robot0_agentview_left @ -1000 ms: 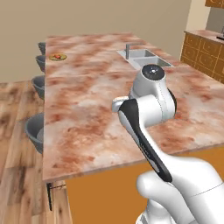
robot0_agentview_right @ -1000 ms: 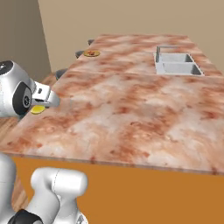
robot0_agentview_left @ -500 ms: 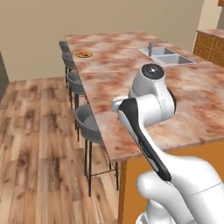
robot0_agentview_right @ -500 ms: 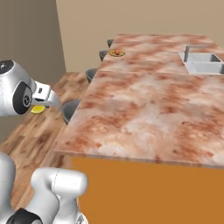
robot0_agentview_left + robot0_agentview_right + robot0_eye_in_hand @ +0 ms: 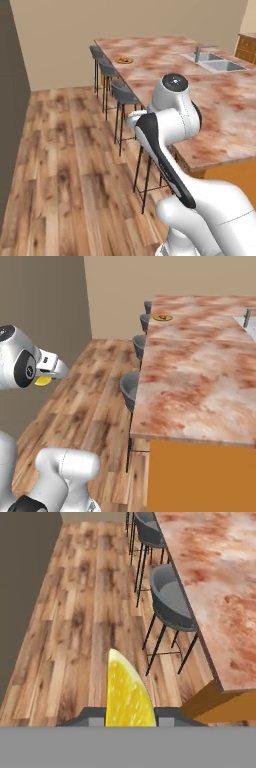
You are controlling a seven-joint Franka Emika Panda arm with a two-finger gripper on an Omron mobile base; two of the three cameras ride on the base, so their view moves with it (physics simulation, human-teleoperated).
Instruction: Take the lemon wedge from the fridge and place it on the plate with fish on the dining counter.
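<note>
The gripper (image 5: 129, 714) is pinched on the lemon wedge (image 5: 128, 694), held out over the wooden floor (image 5: 90, 612), presumably so the fruit rides clear of furniture while the base drives. The plate (image 5: 124, 60) with the fish (image 5: 162, 317) sits at the far end of the dining counter (image 5: 200, 371), close to its left edge (a handy spot to reach from the stool side). A row of grey stools (image 5: 172, 604) lines that edge, so I judge the open floor to their left the freest lane.

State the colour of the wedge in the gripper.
Bright yellow lemon wedge, seen best in the hand view.
</note>
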